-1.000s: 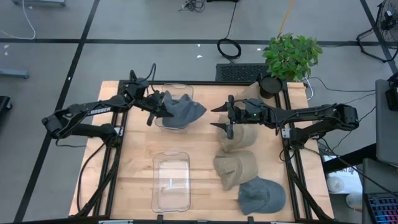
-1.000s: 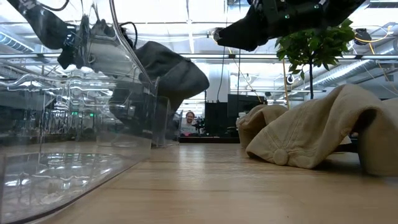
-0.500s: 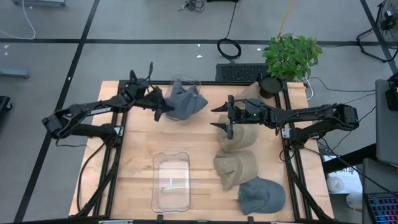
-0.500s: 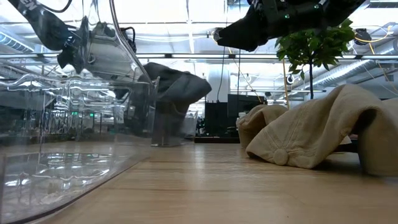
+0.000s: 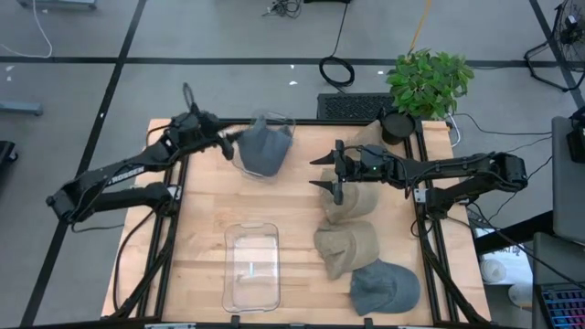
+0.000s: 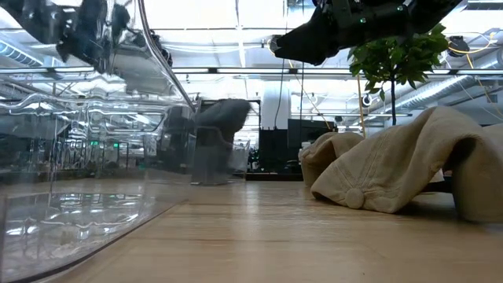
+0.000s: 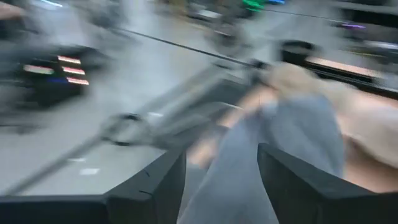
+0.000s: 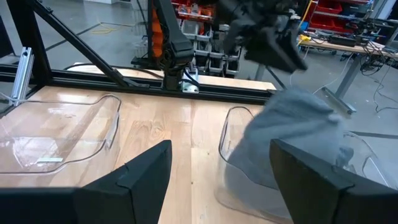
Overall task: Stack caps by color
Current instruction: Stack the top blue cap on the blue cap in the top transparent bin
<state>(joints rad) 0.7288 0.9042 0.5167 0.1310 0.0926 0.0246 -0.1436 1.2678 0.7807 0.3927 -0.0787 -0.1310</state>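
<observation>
A slate blue-grey cap point(image 5: 263, 148) lies bunched in the clear bin point(image 5: 274, 119) at the table's far side; it also shows in the right wrist view point(image 8: 292, 137). My left gripper point(image 5: 226, 143) stands open just left of and above it point(image 7: 221, 155), touching nothing. Right of centre my right gripper point(image 5: 327, 175) hovers open point(image 8: 221, 180) over a tan cap point(image 5: 352, 201). A second tan cap point(image 5: 347, 249) and another blue-grey cap point(image 5: 384, 288) lie nearer the front edge, flat on the wood.
A second clear bin point(image 5: 251, 265) stands near the front edge at centre. A further tan cap point(image 5: 367, 137) lies behind the right arm at the far side. A potted plant point(image 5: 428, 82) stands at the far right corner. Bare wood lies between the bins and the caps.
My left gripper has opened and let go of the blue-grey cap, then risen and drawn back toward the table's far left corner, tipping up from pointing down toward level. The cap, earlier draped past the bin's right rim, now sits gathered inside the bin.
</observation>
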